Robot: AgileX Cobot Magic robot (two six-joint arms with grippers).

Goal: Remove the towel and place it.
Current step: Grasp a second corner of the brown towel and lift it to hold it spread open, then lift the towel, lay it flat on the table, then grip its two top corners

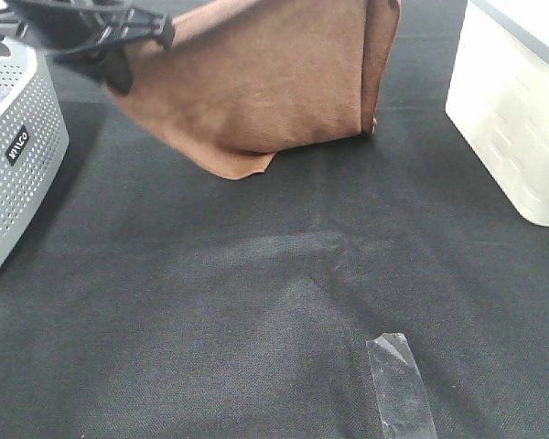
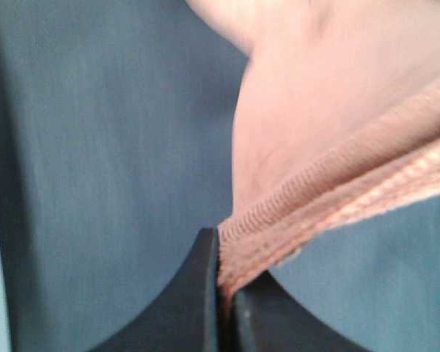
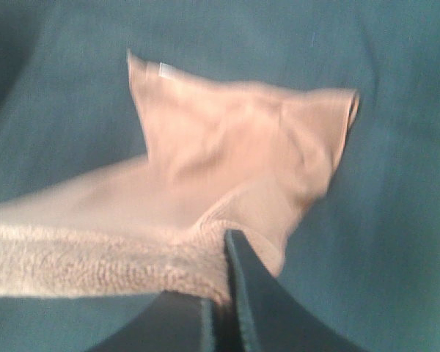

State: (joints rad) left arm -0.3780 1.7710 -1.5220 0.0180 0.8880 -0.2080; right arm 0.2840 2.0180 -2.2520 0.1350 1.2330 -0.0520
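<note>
We held the towel [image 1: 265, 82] at upper centre, spread for placing: left gripper [image 2: 224, 282] and right gripper [image 3: 218, 290] each pinched its hem, jaws closed on fabric. Its lower edge appeared to touch the black cloth [image 1: 256, 302].

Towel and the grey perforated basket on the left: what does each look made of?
Towel: soft plush cloth, probably microfibre, matte brown; fuzzy nap and a ribbed stitched edge show in the wrist views. Grey basket: likely rigid moulded plastic, smooth matte; even rows of small holes.
</note>
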